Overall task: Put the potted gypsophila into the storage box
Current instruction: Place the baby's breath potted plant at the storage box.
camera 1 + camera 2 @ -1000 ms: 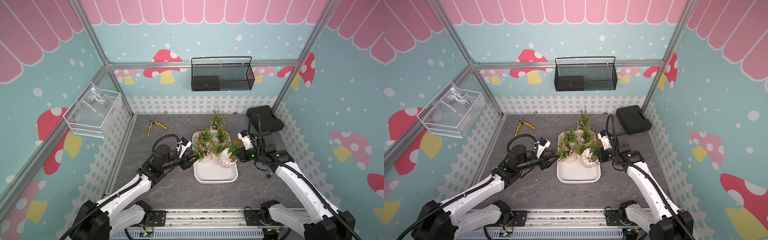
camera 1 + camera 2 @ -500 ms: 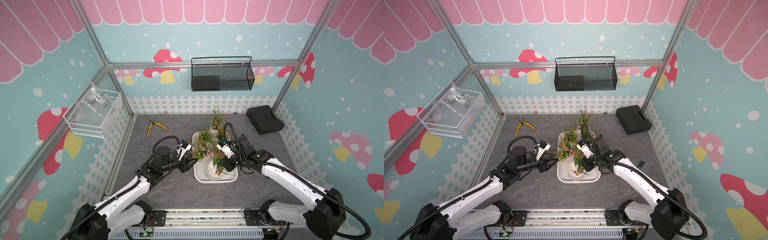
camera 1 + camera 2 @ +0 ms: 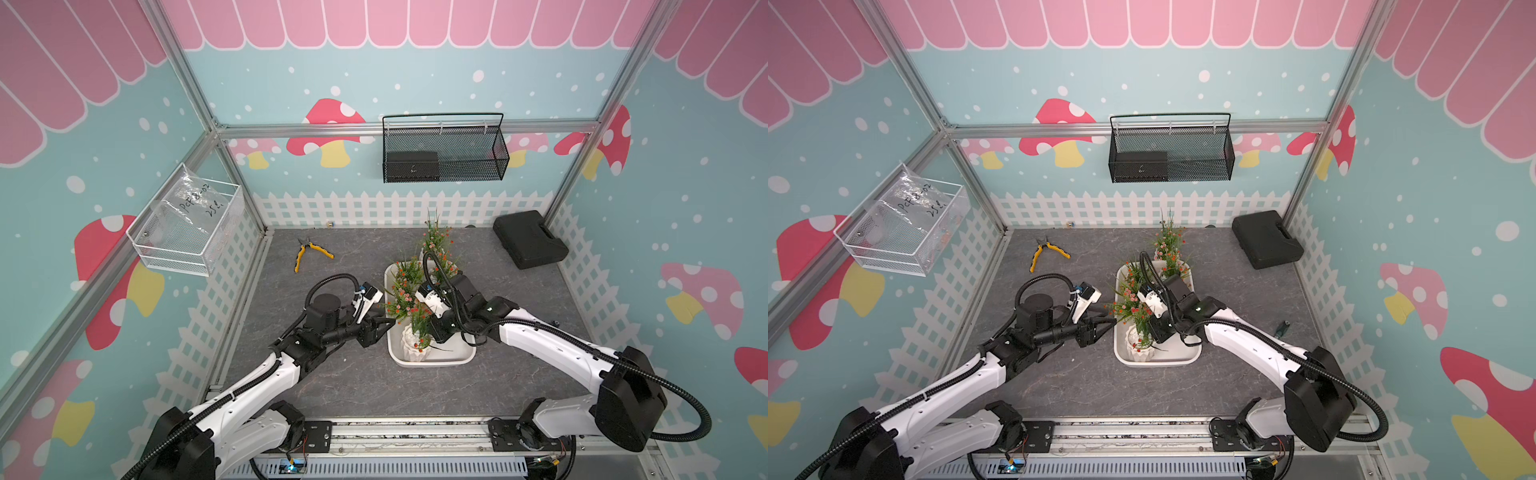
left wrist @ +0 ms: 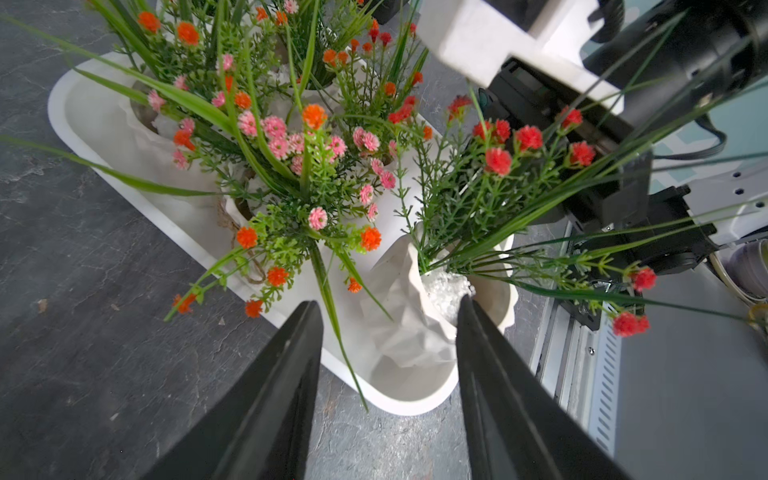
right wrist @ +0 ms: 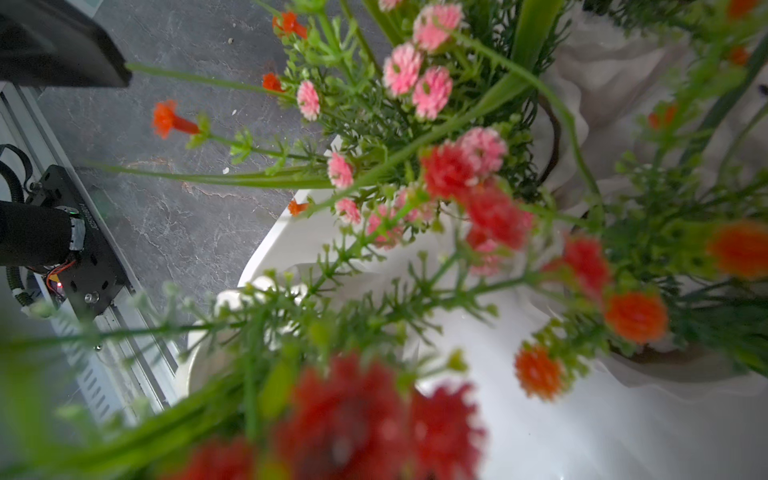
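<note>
Right hand [image 3: 432, 336] shut amid floppy sprigs [image 4: 478, 199], left hand [image 4: 387, 302] half-open, you are tending a seemingly light potted gypsophila [image 3: 415, 347], best gripped at its rigid pot [image 4: 409, 332]

Teal mushroom-print walls [image 3: 415, 83] enclosed grey marbled table [image 3: 374, 386]; white picket-fence border [image 3: 374, 208] ran along base; pink scallops [image 3: 415, 25] topped walls.

A black wire-mesh basket [image 3: 444, 147] hangs on the back wall [image 3: 415, 83] at 12 o'clock. Yellow-handled pliers [image 3: 309, 248] lie on the grey stone-look tabletop [image 3: 374, 386] at 11, a black hard plastic case [image 3: 530, 245] at 2. A white wire basket [image 3: 174, 249] hangs at 10.
</note>
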Available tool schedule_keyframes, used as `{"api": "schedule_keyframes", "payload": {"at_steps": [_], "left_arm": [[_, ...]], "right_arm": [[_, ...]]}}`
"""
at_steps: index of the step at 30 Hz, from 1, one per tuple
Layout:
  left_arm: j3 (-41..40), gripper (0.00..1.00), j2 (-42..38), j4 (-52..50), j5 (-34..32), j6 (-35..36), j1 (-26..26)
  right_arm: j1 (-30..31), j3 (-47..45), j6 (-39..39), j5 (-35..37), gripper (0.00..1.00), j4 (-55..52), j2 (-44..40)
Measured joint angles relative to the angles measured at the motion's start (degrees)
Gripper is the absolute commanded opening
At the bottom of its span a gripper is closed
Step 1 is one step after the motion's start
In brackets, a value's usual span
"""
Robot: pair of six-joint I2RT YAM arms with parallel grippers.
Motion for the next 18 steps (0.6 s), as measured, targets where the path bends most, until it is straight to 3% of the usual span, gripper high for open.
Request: {"api": "schedule_keyframes", "payload": {"at_steps": [18], "left_arm": [[-0.3,0.53,0.1,0.6,0.0,0.0,0.0]], "right_arm": [[0.7,-0.3,1.7,0.4,0.11,5.6,5.1]]}}
